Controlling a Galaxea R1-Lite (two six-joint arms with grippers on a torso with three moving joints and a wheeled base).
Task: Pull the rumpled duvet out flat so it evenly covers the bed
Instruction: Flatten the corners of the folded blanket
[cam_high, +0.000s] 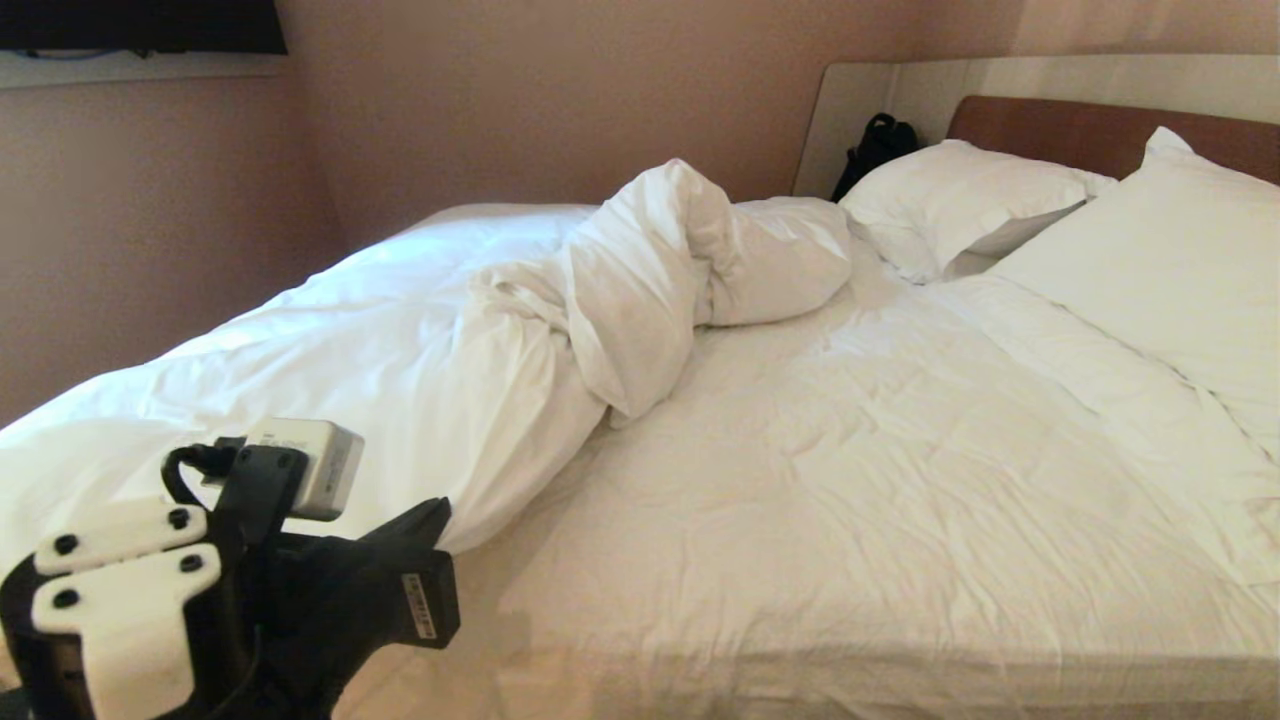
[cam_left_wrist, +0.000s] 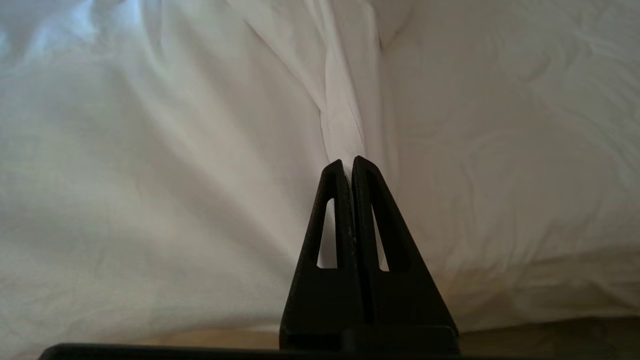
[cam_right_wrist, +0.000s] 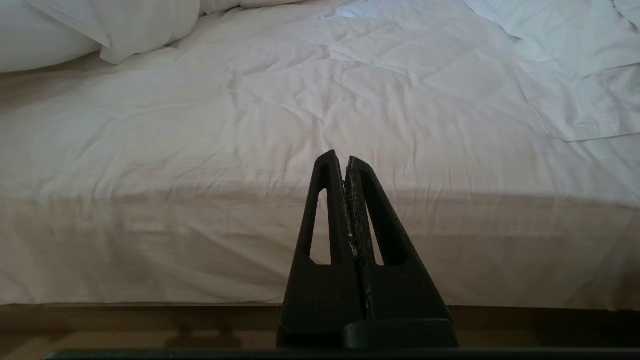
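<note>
Left hand (cam_high: 440, 545) sits at the near edge of the bed (cam_high: 800, 670), low, left of the duvet's bunched ridge. In its wrist view we see both fingers pressed together, with a twisted strand of duvet (cam_high: 480, 340) running straight up from the tips; we judge it is pinching a fold of the cover, though how much fabric is between the pads we cannot tell.

The duvet itself is heaped over the left half of the bed, with a tall rumpled peak near the middle and a flap hanging toward the sheet (cam_high: 880, 450). Right of that peak the mattress shows only the sheet, up to the two pillows (cam_high: 1000, 200) by the headboard (cam_high: 1090, 130).

Right hand (cam_right_wrist: 346, 159) is out of the head view; its wrist view shows the fingers shut on nothing, facing the bed's side well clear of the duvet.

Risks as we see them: a thin pinch may slip out under load; a pull from one corner only may drag the heap askew or leave the peak folded; the duvet may slide off the near edge.
</note>
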